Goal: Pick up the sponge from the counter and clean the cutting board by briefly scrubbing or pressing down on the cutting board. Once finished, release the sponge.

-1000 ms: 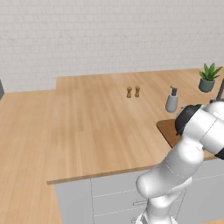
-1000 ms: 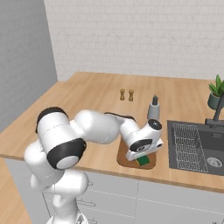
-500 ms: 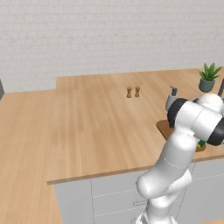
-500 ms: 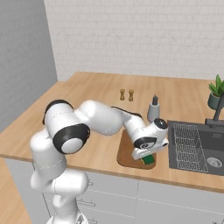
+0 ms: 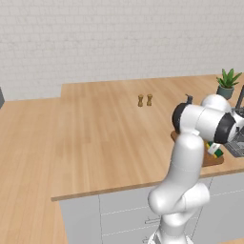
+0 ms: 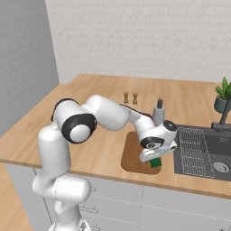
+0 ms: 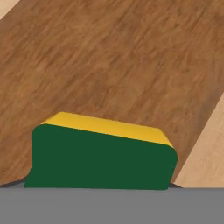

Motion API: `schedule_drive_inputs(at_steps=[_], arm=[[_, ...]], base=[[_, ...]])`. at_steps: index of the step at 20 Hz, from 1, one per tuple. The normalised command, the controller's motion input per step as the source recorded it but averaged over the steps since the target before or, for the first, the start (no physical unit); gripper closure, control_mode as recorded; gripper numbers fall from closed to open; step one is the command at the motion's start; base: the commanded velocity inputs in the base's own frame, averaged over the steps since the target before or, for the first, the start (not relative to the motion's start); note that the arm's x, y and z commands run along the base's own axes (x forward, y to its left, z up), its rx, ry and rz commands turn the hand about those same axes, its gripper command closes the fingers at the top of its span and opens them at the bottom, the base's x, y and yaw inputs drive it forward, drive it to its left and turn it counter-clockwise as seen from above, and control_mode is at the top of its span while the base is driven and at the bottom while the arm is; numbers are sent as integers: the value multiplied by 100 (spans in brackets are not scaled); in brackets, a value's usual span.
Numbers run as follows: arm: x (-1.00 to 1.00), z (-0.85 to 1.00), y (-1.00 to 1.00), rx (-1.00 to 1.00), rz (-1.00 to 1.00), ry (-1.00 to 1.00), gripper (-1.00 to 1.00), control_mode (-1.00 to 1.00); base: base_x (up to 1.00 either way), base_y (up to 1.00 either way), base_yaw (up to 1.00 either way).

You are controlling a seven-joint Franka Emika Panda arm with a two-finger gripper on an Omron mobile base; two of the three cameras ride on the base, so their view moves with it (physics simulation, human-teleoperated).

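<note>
The green and yellow sponge [image 6: 155, 162] sits low at the front right corner of the reddish-brown cutting board [image 6: 132, 152], and my gripper [image 6: 153, 158] is shut on it from above. Whether the sponge touches the board I cannot tell. In the hand view the sponge [image 7: 100, 159] hides my fingertips, its green face toward the camera and its yellow layer on the far side. Just beyond it is the board's dark grain [image 7: 109, 65], with light counter [image 7: 205, 153] at the right. From the left base the sponge [image 5: 215, 151] peeks out under the wrist, over the board [image 5: 209, 161].
A sink [image 6: 203, 151] with a faucet [image 6: 224, 117] lies right of the board. A soap dispenser [image 6: 159, 110] stands behind the board, and two small shakers [image 6: 130, 97] stand farther back. A potted plant [image 6: 222, 94] is at the far right.
The hand has carried the sponge a little to the right along the board's front part. The arm's elbow has swung over, and the grip has stayed shut.
</note>
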Motion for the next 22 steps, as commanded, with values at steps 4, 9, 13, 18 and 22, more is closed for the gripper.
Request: schedule_drive_inputs(at_steps=[4,9,13,18,22], arm=[[0,-46,12,0,0,0,100,-100],[4,-30,44,1,0,2,100,-100],[0,-22,37,0,0,1,100,-100],[-9,-2,49,0,0,0,100,-100],[0,-15,70,0,0,0,100,-100]], base=[[0,0,0],[0,0,0],[0,0,0],[0,0,0],[0,0,0]])
